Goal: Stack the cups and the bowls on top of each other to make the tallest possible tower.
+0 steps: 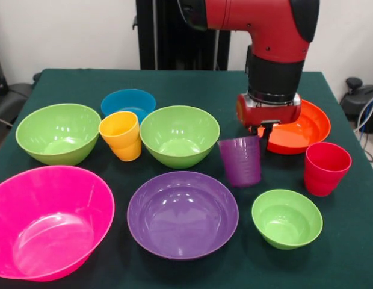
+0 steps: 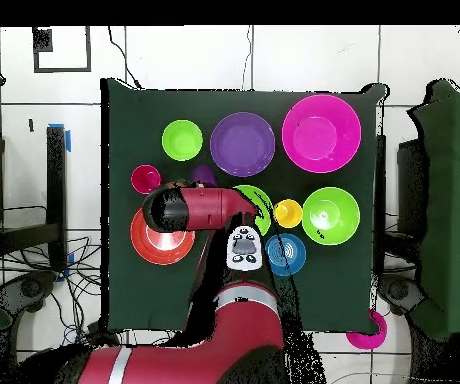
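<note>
The red arm (image 1: 265, 36) comes down vertically, its claw (image 1: 265, 131) at the rim of the purple cup (image 1: 240, 160), over the orange-red bowl's (image 1: 304, 129) rim; whether the claw is open cannot be told. The cups and bowls stand separately on the green surface (image 1: 192, 84), unstacked.

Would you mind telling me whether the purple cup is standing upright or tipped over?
Upright but slightly tilted: the purple cup shows its open rim on top and narrower base below, just beneath the pincer. Whether it rests on the table, I cannot tell.

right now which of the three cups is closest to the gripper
The purple cup, just below and left of the gripper in the front view. The red cup stands further right; the yellow-orange cup is far left, between two green bowls.
</note>
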`<state>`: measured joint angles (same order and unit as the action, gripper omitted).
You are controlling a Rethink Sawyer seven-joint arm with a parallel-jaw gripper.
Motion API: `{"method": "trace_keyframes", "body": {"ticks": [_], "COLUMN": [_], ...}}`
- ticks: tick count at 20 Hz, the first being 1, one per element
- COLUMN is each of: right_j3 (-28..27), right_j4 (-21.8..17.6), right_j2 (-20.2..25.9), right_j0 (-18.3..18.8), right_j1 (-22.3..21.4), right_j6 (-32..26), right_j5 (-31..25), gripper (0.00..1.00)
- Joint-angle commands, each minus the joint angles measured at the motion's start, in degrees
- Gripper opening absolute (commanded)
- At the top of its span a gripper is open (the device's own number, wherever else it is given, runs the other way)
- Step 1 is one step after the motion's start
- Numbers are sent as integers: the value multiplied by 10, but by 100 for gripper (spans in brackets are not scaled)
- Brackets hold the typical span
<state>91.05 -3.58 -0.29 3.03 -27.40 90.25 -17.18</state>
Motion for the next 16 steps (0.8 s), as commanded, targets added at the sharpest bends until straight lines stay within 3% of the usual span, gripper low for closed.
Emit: {"method": "trace_keyframes", "body": {"ticks": [1,5,16], "right_j3": [28,39,26], "right_j4": [-12,-5,-36], "right_j2": [35,35,6], "right_j0": [-9,-14,-31], "right_j1": [-65,-95,-102], "right_j6": [35,33,25], "right_j5": [-81,-125,-177], "gripper": [0,0,0]}}
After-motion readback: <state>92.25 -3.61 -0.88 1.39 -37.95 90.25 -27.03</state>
